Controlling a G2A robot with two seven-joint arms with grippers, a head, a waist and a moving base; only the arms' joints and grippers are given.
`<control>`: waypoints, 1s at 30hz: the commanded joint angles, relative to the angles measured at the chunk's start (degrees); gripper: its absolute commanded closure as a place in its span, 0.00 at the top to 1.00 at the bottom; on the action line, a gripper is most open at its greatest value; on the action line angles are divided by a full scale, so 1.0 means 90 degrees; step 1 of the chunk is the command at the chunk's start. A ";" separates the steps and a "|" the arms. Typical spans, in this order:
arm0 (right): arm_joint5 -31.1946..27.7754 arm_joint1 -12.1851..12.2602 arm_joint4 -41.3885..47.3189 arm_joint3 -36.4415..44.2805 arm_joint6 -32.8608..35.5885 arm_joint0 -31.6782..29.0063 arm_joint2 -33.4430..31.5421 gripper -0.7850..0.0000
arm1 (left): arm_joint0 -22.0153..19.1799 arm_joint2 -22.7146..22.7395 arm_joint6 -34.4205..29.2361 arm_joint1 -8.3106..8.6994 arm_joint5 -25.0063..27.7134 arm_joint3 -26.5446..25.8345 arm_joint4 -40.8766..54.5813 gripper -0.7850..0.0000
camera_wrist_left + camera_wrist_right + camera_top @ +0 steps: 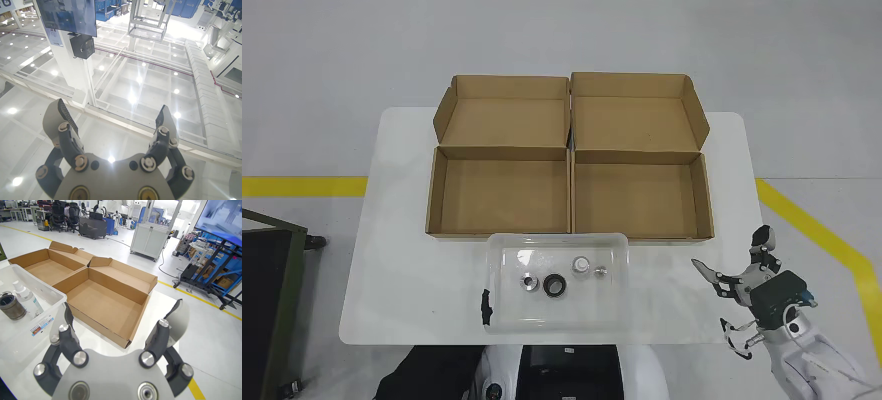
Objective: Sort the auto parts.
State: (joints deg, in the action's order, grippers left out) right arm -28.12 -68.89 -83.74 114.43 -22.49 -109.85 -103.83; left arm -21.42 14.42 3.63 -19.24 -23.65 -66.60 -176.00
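Note:
A clear plastic bin (504,300) stands at the table's front edge. It holds a metal cylinder (530,282), a black ring (555,286), a small white spray bottle (582,266) and a small bolt (602,271). In the right wrist view the cylinder (11,308) and the bottle (26,300) stand upright in the bin (56,298). My right gripper (712,293) hangs open and empty over the table's front right corner, to the right of the bin; its own view shows it (122,304) facing the boxes. My left gripper (113,115) is open, empty and faces the ceiling.
Two open, empty cardboard boxes sit side by side behind the bin, the left box (499,195) and the right box (640,198), with lids folded back. The white table (402,250) has bare strips left and right of the boxes. A dark cart (267,290) stands off the left.

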 commanded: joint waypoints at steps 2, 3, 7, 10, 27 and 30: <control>0.0000 0.0000 0.0000 0.0000 0.0000 0.0000 0.0000 1.00 | 0.0000 0.0000 0.0000 0.0000 0.0000 0.0000 0.0000 1.00; 0.0000 0.0000 0.0000 0.0000 0.0000 0.0000 0.0000 1.00 | 0.0000 0.0000 0.0000 0.0000 0.0000 0.0000 0.0000 1.00; 0.0000 0.0000 0.0000 0.0000 0.0000 0.0000 0.0000 1.00 | 0.0000 0.0000 0.0000 0.0000 0.0000 0.0000 0.0000 1.00; 0.0000 0.0000 0.0000 0.0000 0.0000 0.0000 0.0000 1.00 | 0.0000 0.0000 0.0000 0.0000 0.0000 0.0000 0.0000 1.00; -0.0743 0.0050 0.0003 0.0151 0.0618 0.0229 0.0377 1.00 | 0.0000 0.0000 0.0000 0.0000 0.0000 0.0000 0.0000 1.00; -0.1139 0.0078 -0.0151 0.0269 0.0930 0.0436 0.0676 1.00 | 0.0000 0.0000 0.0000 0.0000 0.0000 0.0000 0.0000 1.00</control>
State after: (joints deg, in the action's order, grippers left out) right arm -37.18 -68.26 -84.73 116.50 -15.00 -106.63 -98.74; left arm -21.42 14.42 3.63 -19.24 -23.65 -66.60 -176.00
